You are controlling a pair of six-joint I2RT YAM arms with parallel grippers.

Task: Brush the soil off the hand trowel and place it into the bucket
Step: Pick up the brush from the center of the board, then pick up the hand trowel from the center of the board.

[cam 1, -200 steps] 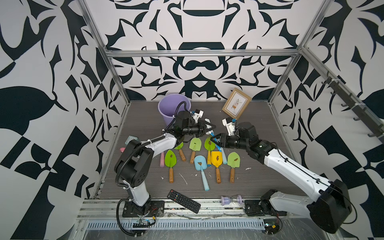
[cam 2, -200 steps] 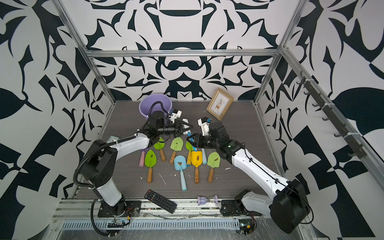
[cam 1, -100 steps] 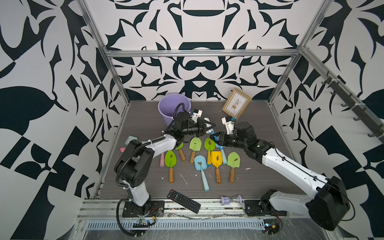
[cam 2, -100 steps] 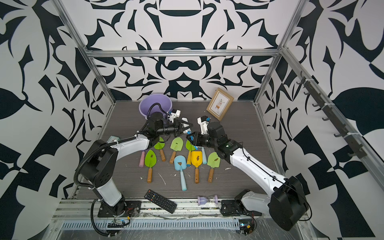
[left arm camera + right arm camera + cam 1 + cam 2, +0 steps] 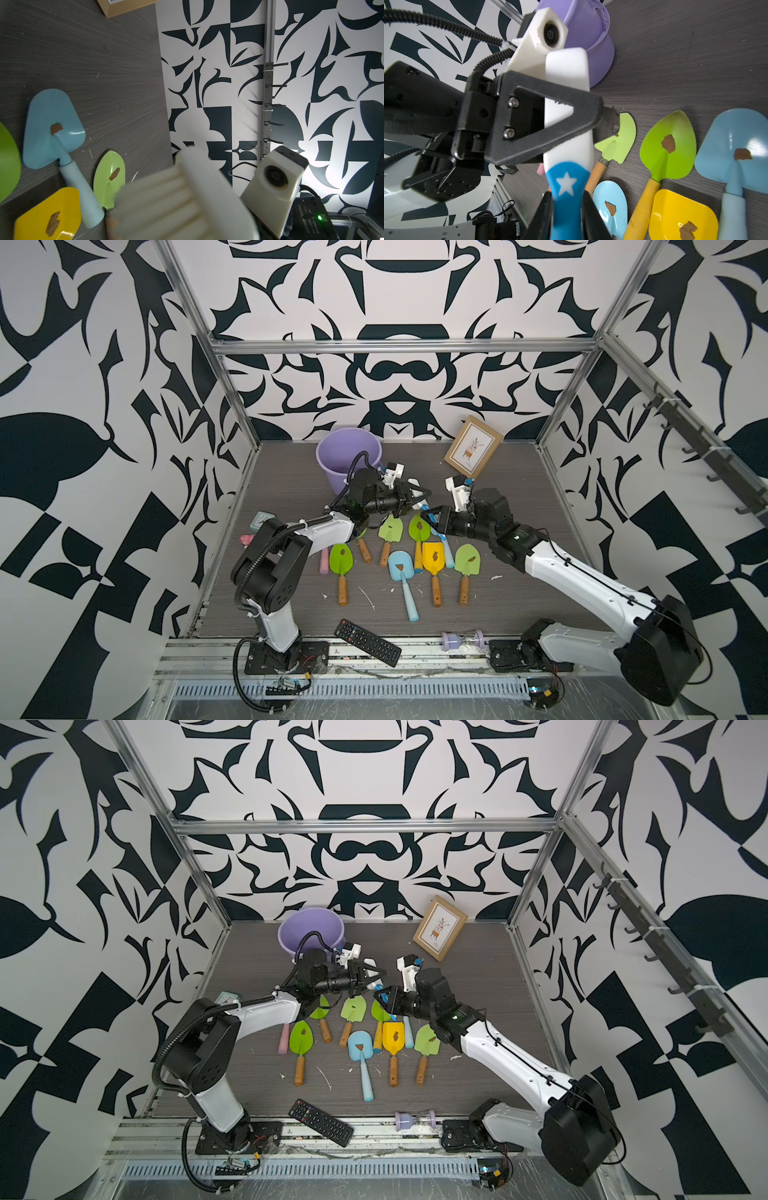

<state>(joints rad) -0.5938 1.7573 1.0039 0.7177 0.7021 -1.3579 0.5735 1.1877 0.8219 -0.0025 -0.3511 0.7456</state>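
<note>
- Above the row of trowels, mid-table: one brush (image 5: pixel 568 149), white body with a blue, star-marked handle, held in the air between the two arms.
- Left gripper (image 5: pixel 417 497): pressed together across the brush's white body; hardly moved over the last second.
- Right gripper (image 5: pixel 565 209): a second ago it stood a little apart from the brush with its jaws wider. It has since come in and narrowed. Its jaws now lie against both sides of the blue handle, pinching it.
- Meaning of the change: judged a hand-over of the brush from left to right, caught where both arms hold it. The left must let go before any sweeping can start.
- Trowels (image 5: pixel 433 558): green, blue and yellow, all flat on the table (image 5: pixel 291 472), under and just in front of the two grippers; none lifted.
- Soil (image 5: pixel 668 143): small brown patches on the blades; nothing brushed off yet.
- Bucket (image 5: pixel 330 479): lilac, upright at the back of the table, just behind the left gripper. No trowel shows in the part of its inside that can be seen.
- Sundries: picture frame (image 5: pixel 473 445) leaning near the back wall, remote control (image 5: pixel 368 637) at the front edge; neither concerned.
- Progress: early; brushing and placing both remain.
</note>
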